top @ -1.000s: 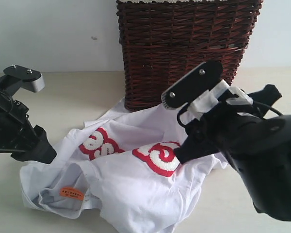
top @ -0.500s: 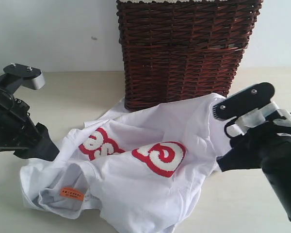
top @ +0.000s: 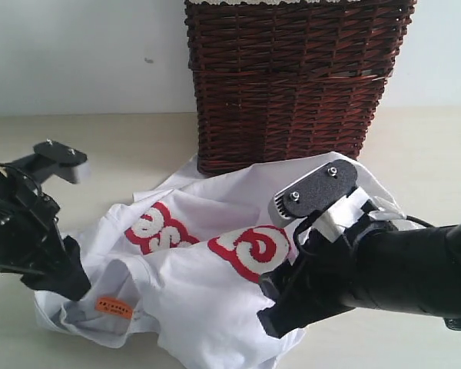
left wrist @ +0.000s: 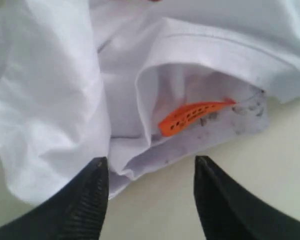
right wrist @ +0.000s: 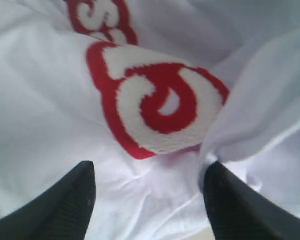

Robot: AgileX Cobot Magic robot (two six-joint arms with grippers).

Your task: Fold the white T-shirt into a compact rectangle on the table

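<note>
The white T-shirt [top: 207,292] lies crumpled on the table [top: 123,146] in front of the basket, with its red-outlined lettering [top: 253,250] facing up and the orange neck tag [top: 113,307] at its near left. My left gripper [top: 67,280] is low at the shirt's left edge beside the collar. In the left wrist view, the left gripper [left wrist: 149,167] is open, with bare table and the collar hem [left wrist: 140,165] between its fingers and the tag [left wrist: 195,114] just beyond. My right gripper [top: 278,307] hangs open over the shirt's right front. In the right wrist view, that gripper [right wrist: 149,172] has wrinkled cloth beneath it and a red letter [right wrist: 160,105] ahead.
A dark brown wicker basket [top: 292,77] stands right behind the shirt, touching its back edge. A pale wall rises behind the table. Bare table shows to the left [top: 31,361] of the shirt and at the far right [top: 438,146].
The right arm swung out to the right, then came back left and down over the shirt's front. The left arm moved down and in toward the collar. The shirt's right side shifted.
</note>
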